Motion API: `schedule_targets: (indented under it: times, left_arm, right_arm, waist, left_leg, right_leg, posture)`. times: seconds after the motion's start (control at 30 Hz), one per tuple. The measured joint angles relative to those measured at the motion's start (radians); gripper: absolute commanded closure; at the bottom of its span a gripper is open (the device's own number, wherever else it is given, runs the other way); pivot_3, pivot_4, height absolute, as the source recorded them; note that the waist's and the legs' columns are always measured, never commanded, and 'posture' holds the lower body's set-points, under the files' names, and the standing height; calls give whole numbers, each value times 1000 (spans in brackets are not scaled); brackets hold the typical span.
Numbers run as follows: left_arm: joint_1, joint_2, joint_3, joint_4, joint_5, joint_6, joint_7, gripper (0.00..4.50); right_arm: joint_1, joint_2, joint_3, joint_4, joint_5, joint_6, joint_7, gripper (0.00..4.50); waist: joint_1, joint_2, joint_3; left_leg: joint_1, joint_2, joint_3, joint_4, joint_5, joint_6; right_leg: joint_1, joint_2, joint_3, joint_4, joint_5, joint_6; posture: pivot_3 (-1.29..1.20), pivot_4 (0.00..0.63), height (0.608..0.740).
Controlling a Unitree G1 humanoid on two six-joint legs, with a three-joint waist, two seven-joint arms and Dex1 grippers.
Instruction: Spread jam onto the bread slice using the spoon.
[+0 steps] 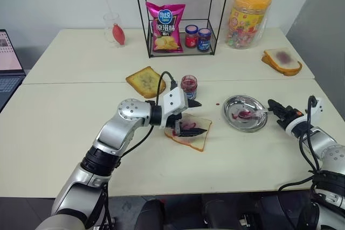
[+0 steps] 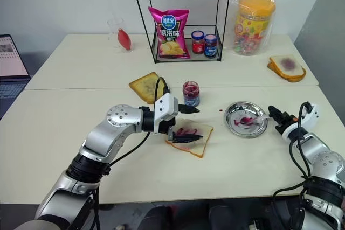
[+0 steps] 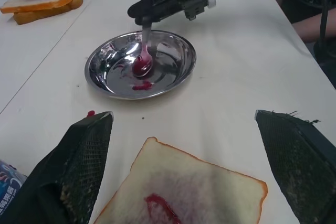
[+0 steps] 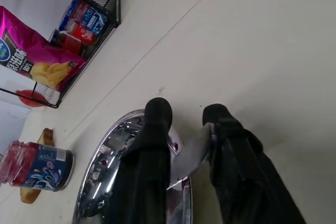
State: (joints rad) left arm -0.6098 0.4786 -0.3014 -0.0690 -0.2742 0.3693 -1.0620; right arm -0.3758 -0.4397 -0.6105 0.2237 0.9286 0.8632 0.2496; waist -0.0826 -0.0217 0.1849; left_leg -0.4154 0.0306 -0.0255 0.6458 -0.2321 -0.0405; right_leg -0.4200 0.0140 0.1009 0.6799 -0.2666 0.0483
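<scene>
Nearest, the bread slice (image 1: 190, 132) lies flat on the counter (image 1: 64, 133), a purple smear in its middle. The left tool (image 1: 190, 117) hovers over it with its two fingers spread wide apart, one above the slice's smear and the other toward the jar, gripping nothing.

At about three o'clock from the slice, well apart from it, sits the round steel plate (image 1: 245, 113), streaked with red-purple. The spoon (image 3: 145, 56) rests in it, bowl down on the plate's floor and handle leaning on the rim toward the right tool (image 1: 271, 105). In the right wrist view that tool's fingers stand on either side of the handle's tip with a gap showing between them; whether they press the metal I cannot tell.

Just past the slice, at twelve o'clock, stands the jam (image 1: 188, 86) in its small glass jar with the blue band, upright and lidless. At eleven o'clock from it lies a browner toasted slice (image 1: 145, 81).

Farther back, a wire rack (image 1: 180, 17) holds a pink crisp bag (image 1: 165, 27) and two small lidded jars (image 1: 197, 37). At two o'clock from the plate, far off by the counter's edge, lie stacked thick slices (image 1: 281, 61) with a purple patch.
</scene>
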Motion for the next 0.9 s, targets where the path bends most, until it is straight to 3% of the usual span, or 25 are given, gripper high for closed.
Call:
schedule_targets:
  times: [0.4, 0.7, 0.9]
  left_arm:
    - [0, -2, 0, -3, 5, -1, 1, 0]
    - [0, 1, 6, -3, 5, -4, 5, 0]
    - [-3, 81, 153, 1, -27, 16, 27, 0]
  right_arm:
    - [-8, -7, 14, 36, -21, -12, 32, 12]
    - [-11, -27, 26, 36, -42, -11, 38, 12]
    - [64, -223, 49, -79, -101, 6, 87, 12]
  waist:
    - [2, 0, 0]
    - [2, 0, 0]
    - [2, 1, 0]
  left_leg:
    - [0, 0, 0, 0, 0, 0]
    - [0, 0, 0, 1, 0, 0]
    - [0, 0, 0, 0, 0, 0]
  right_leg:
    - [0, 0, 0, 0, 0, 0]
    - [0, 0, 0, 0, 0, 0]
    - [0, 0, 0, 0, 0, 0]
  posture:
    - [0, 150, 740]
    - [0, 150, 740]
    - [0, 150, 740]
